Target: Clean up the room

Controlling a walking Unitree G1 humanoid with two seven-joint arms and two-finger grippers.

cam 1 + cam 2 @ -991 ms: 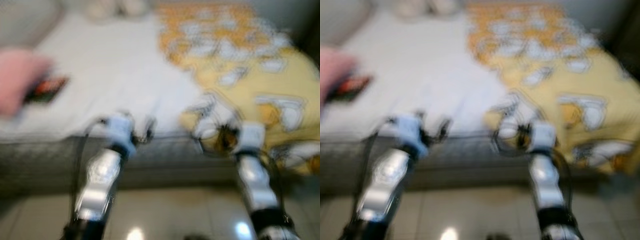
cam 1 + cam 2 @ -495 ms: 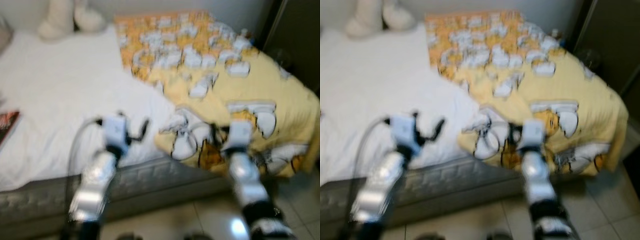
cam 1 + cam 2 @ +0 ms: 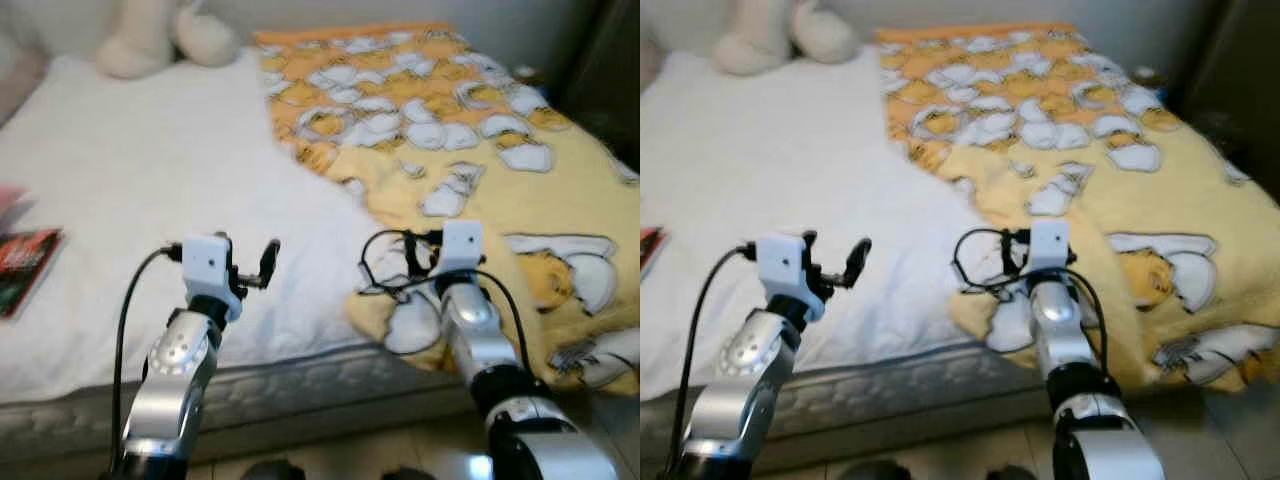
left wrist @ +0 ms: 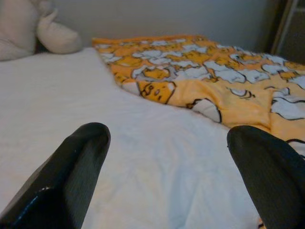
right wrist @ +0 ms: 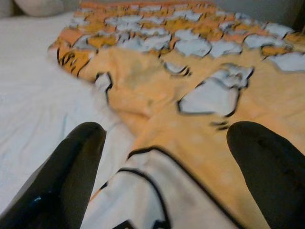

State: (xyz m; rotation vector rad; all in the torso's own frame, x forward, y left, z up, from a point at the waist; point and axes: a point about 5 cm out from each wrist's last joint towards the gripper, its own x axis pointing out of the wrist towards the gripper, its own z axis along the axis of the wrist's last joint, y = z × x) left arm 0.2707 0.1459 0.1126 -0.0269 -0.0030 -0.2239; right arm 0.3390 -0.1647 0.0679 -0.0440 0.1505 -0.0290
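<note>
A bed with a white sheet (image 3: pixel 150 170) lies before me. A yellow-orange blanket (image 3: pixel 430 110) with a white cartoon pattern covers its right half, rumpled at the near edge. My left gripper (image 4: pixel 167 167) is open, held low over the white sheet near the bed's front edge, with nothing between its fingers (image 4: pixel 71 176). My right gripper (image 5: pixel 167 157) is open too, just above the blanket's folded near edge (image 5: pixel 157 143). Both arms (image 3: pixel 190 340) reach forward side by side. A red and black book (image 3: pixel 25 265) lies on the sheet at the far left.
A cream plush toy (image 3: pixel 160 35) sits at the head of the bed. The grey mattress side (image 3: pixel 300 385) faces me, with tiled floor (image 3: pixel 340 455) below. A dark door or cabinet (image 3: pixel 610 70) stands at the right. Something pink (image 3: pixel 10 195) shows at the left edge.
The whole view has swung and sharpened as the camera moved. Both arms keep about the same raised pose in front of the bed, with nothing picked up.
</note>
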